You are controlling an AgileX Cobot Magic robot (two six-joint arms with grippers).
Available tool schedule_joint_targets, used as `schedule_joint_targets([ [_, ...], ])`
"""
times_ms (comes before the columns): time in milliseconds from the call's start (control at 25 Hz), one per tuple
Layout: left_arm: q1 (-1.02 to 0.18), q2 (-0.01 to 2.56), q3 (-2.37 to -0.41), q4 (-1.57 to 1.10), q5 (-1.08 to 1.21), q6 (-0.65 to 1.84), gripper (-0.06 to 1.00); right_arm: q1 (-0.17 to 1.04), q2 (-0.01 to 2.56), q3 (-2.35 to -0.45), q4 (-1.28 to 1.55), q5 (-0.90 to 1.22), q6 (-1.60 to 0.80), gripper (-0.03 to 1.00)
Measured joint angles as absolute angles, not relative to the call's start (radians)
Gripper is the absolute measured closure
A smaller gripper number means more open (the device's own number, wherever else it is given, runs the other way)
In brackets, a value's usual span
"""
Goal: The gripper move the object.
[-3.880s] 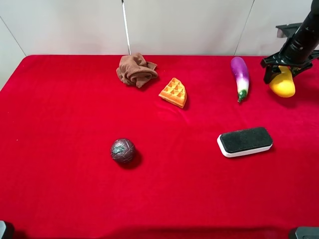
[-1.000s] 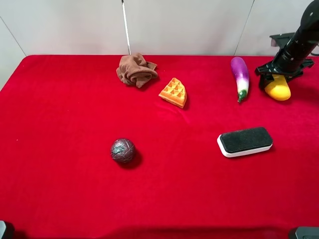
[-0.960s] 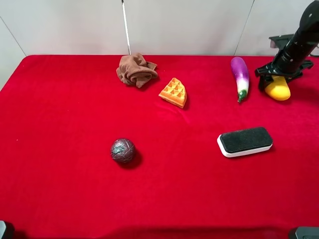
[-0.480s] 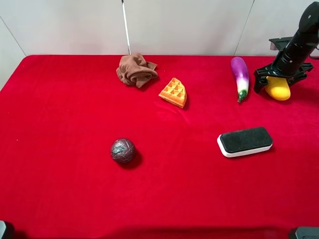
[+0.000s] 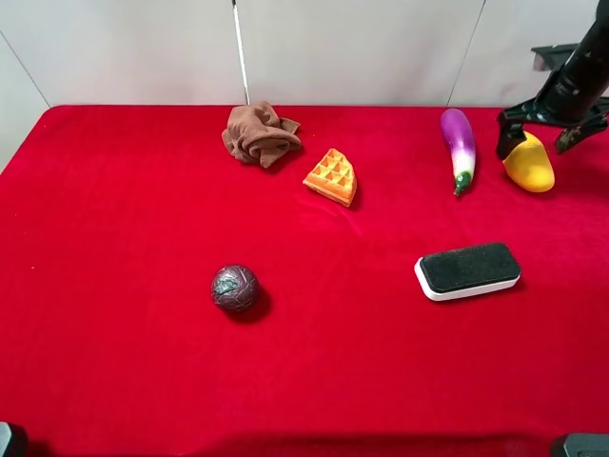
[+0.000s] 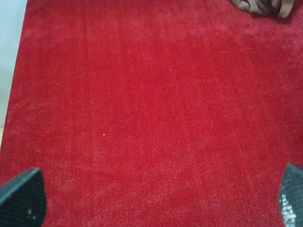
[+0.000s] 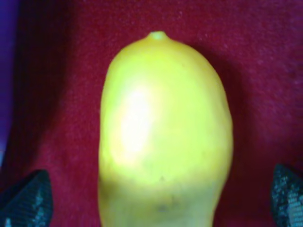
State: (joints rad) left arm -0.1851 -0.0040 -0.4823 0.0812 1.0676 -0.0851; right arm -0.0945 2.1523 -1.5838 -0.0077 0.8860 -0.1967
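Two hands are yours to watch, and the right hand (image 5: 551,136) is the one at work: it hangs over the far right corner of the worktop (image 5: 143,238) with its jaws spread wide, released, one black tip on each side of the mango (image 5: 529,163) and neither touching it. In your right wrist view the mango (image 7: 163,137) fills the frame, glossy yellow with a small nub at one end, lying on the red cloth with clear red showing between it and each meshed fingertip (image 7: 26,198). The mango rests on the worktop near the far right corner, just beside the purple eggplant (image 5: 459,145), which lies a little further from the right edge, the two apart. The left hand (image 6: 156,201) shows only in your left wrist view, where its two dark tips sit at opposite sides with nothing but bare red cloth between them, so it is spread open and empty; a scrap of the brown cloth (image 6: 260,5) peeks in at the frame's edge. Along the far edge near the middle you have the crumpled brown cloth (image 5: 260,133), and the orange waffle wedge (image 5: 332,176) just to its right. The eraser (image 5: 467,270) lies toward the right edge, nearer the front than the eggplant, and the dark ball (image 5: 234,288) sits left of the worktop's centre, well apart from everything else.
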Motion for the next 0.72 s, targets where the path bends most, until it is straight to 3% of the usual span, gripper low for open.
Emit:
schedule_joint_targets([
  [720, -0.185, -0.004, -0.482, 0.081, 1.068, -0.085, -0.03, -0.066, 1.739, -1.584, 0.037, 1.201, -0.194, 0.27],
])
